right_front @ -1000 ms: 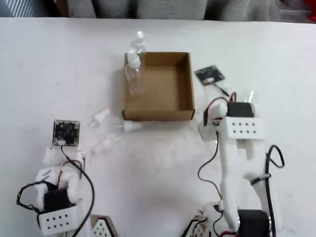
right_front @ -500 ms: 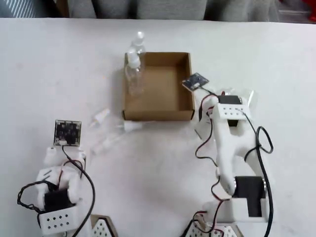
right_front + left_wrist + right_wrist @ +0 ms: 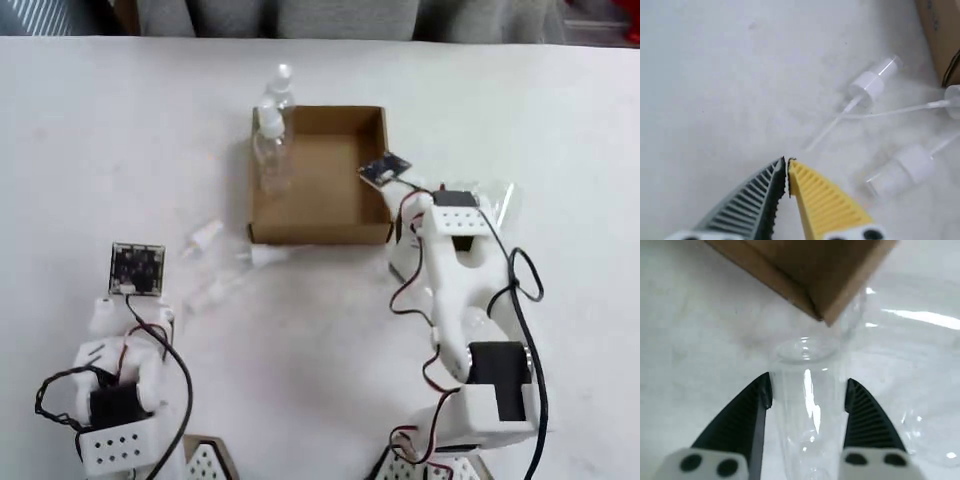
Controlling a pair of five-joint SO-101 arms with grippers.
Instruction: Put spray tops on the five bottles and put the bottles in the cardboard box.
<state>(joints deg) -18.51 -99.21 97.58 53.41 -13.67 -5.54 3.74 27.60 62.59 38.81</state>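
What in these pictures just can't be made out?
High view: the right arm covers the right gripper and the bottle it holds.
High view: clear bottles beside the cardboard box, too faint against the white table to count.
Left wrist view: one spray top cut off by the picture edge.

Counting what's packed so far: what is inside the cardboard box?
The cardboard box shows bare brown floor. A clear bottle stands at its left wall; inside or outside, I cannot tell. The right arm's circuit board hides a patch by the right wall.
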